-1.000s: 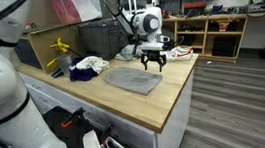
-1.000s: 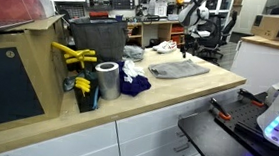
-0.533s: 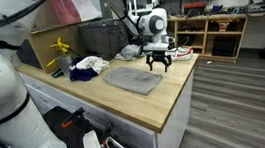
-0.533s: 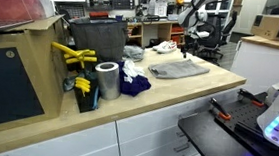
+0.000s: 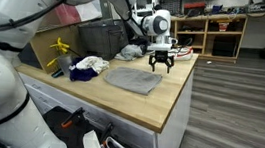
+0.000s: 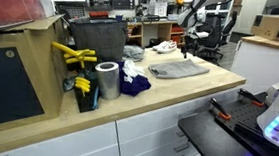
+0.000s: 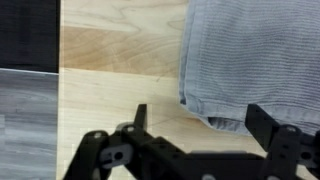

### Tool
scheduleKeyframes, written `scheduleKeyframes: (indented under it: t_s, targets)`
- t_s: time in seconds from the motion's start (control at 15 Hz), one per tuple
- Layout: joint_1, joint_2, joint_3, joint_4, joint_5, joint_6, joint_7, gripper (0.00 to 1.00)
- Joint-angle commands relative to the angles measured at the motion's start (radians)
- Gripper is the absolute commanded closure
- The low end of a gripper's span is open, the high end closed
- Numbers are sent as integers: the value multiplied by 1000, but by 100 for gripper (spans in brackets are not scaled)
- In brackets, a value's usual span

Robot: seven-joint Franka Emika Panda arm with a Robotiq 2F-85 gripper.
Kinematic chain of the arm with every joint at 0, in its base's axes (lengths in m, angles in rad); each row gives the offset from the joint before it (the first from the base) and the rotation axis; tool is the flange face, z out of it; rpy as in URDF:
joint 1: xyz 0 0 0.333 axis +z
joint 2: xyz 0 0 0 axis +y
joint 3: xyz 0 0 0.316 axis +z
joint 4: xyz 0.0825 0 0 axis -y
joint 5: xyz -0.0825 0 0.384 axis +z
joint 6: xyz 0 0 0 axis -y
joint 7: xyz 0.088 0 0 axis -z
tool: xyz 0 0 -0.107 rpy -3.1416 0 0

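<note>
We see our gripper (image 7: 200, 118) hanging with its fingers spread wide, pinching nothing. The grey towel (image 7: 250, 55) lies flat below, its ribbed, folded corner close to one finger. It rests on a pale wooden counter (image 7: 120, 60) beside grey plank floor (image 7: 30, 120). Wooden shelves (image 5: 216, 33) stand beyond.

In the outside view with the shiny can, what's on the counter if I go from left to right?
yellow tools → shiny can → dark blue cloth → grey towel. The open gripper hangs by the towel's far edge, so it has no clear place in the row.
</note>
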Motion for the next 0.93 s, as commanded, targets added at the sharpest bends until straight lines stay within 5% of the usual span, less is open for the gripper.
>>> scheduleKeyframes:
  t_s: [0.0,0.13,0.27,0.87]
  targets:
    - [-9,38,10,64,-10,-59,7,0]
    - [-7,49,12,76,-10,-66,8,0]
    - [-6,57,15,87,-10,-69,7,26]
    - [-8,77,21,128,-5,-104,6,95]
